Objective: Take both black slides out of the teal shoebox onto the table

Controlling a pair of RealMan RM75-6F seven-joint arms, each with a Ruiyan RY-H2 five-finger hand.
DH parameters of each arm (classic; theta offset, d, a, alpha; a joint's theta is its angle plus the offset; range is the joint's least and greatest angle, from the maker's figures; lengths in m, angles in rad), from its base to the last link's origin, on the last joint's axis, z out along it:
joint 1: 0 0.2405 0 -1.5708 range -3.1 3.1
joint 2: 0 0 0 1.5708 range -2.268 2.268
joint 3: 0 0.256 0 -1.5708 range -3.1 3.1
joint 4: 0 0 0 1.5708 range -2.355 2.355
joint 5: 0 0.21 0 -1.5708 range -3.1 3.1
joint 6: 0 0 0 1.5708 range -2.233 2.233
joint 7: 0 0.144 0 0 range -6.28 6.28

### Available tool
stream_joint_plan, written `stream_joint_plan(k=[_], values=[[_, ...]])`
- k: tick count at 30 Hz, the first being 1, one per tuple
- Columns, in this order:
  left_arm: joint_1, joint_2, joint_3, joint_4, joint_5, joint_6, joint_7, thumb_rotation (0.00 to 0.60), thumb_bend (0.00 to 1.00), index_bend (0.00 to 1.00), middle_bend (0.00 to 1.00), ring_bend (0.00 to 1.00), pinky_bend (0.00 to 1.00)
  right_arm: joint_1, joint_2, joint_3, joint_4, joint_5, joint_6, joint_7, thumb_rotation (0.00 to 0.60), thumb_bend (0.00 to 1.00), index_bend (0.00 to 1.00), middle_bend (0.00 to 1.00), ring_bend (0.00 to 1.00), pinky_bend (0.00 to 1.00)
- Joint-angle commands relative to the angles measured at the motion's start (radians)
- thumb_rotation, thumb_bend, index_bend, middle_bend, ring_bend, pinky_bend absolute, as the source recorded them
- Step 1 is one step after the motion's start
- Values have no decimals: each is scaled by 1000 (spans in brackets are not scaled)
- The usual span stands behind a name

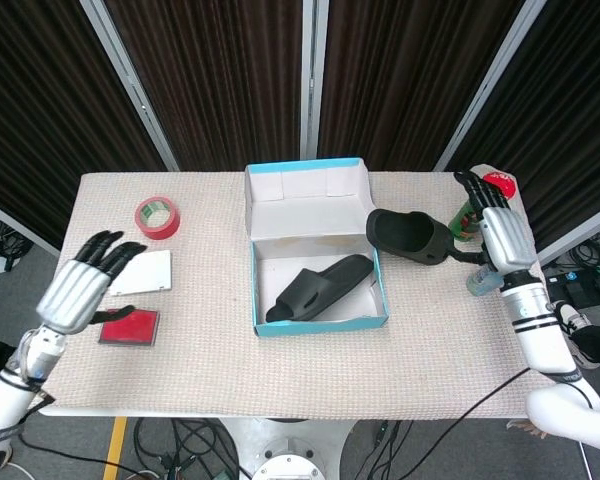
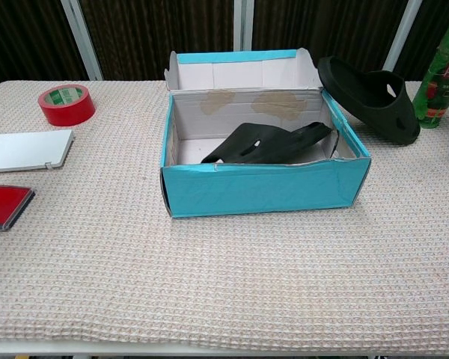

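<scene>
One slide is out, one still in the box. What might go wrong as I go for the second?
1. The first slide leans on the teal shoebox wall; a nudge to the box may tip it back in or shift it.
2. The green can stands right behind that slide, near the right robot hand; a careless swing might topple it.
3. The second slide lies diagonally against the box wall, so lifting it may drag the light box.
</scene>
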Motion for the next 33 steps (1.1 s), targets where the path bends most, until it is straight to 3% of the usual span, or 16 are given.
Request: stream_joint_plan(k=[1, 8, 17, 24, 33], values=[[-180, -47, -69, -56, 41, -164, -27, 600, 69, 164, 197, 135, 172, -25, 27, -5, -17, -18, 26, 9, 600, 203, 0, 0, 0, 0], [-375, -218, -129, -26, -94, -385, 50, 600, 102, 207, 249, 170, 219, -46, 50, -11, 0, -16, 32, 20, 600, 203, 0, 0, 0, 0], [-542, -411, -154, 61, -297, -558, 296, 600, 118, 209, 249, 170, 227, -50, 43, -20, 23, -18, 24, 22, 600, 203, 0, 0, 0, 0], [-636, -517, -167, 143, -491, -596, 452, 600, 119, 210, 249, 170, 232, -47, 34, -20, 31, -21, 21, 20, 600, 202, 0, 0, 0, 0], [-742, -623, -172, 219, -761, -555, 628, 600, 119, 206, 248, 170, 238, -47, 26, -25, 52, -20, 11, 25, 600, 203, 0, 0, 0, 0]])
